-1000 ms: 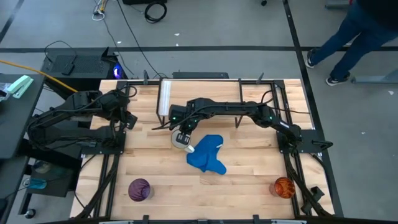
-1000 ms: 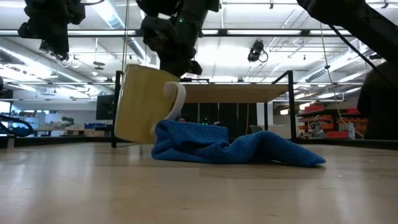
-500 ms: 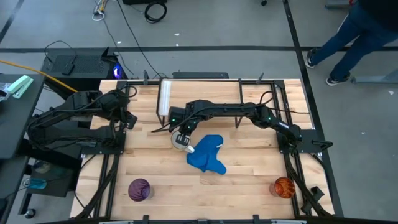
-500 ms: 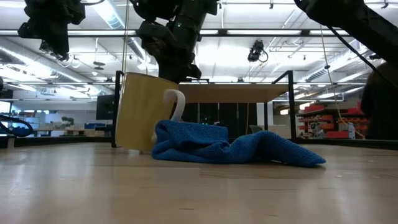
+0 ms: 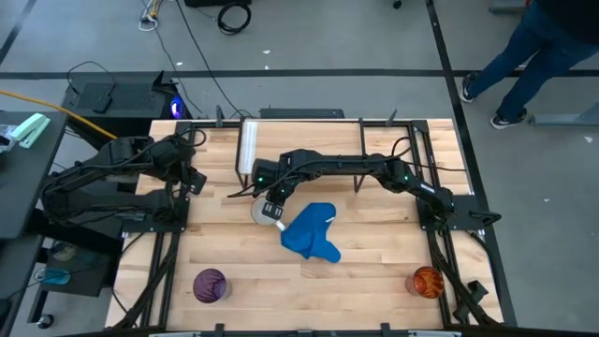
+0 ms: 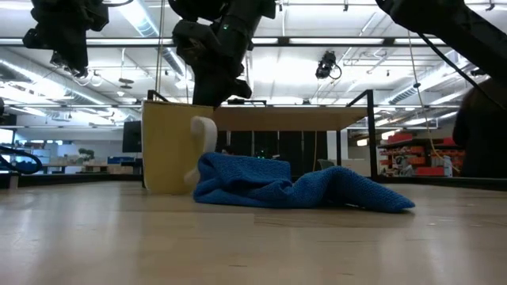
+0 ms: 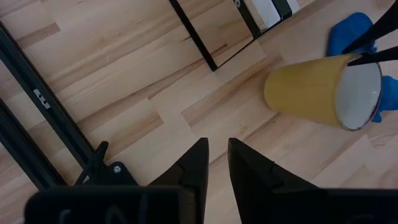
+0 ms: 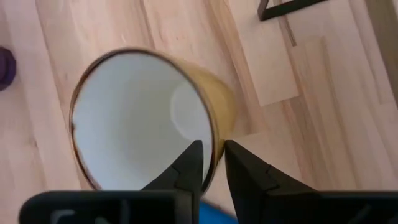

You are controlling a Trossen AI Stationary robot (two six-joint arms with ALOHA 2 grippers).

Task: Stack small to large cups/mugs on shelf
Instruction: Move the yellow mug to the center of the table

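The mug (image 5: 264, 210) is yellow outside and white inside, with a white handle. It stands upright on the table beside the blue cloth (image 5: 311, 231), and shows in the low view (image 6: 168, 154) and the left wrist view (image 7: 311, 90). My right gripper (image 5: 272, 202) is opening at its rim from above. The purple cup (image 5: 210, 285) stands near the front left, the orange cup (image 5: 427, 281) near the front right. The shelf (image 6: 317, 119) stands at the table's far side. My left gripper (image 5: 197, 180) waits part open above the table's left side. My right gripper (image 8: 213, 155) is letting go of the mug's rim (image 8: 210, 140) with one finger inside the mug and one outside, on the side near the handle (image 6: 204, 127). The fingers come from above, pointing down. The mug stands upright, its base at the tabletop.
The crumpled blue cloth (image 6: 293, 186) lies right against the mug on its handle side. The shelf's black wire legs (image 7: 199, 37) stand just behind the mug. Bare wood lies between the mug and the two front cups. A person stands beyond the table's far right.
My right gripper has gone a little toward the table's left edge with the mug. The mug hung tilted with its base off the table a second ago. It has turned upright and now stands on the table.
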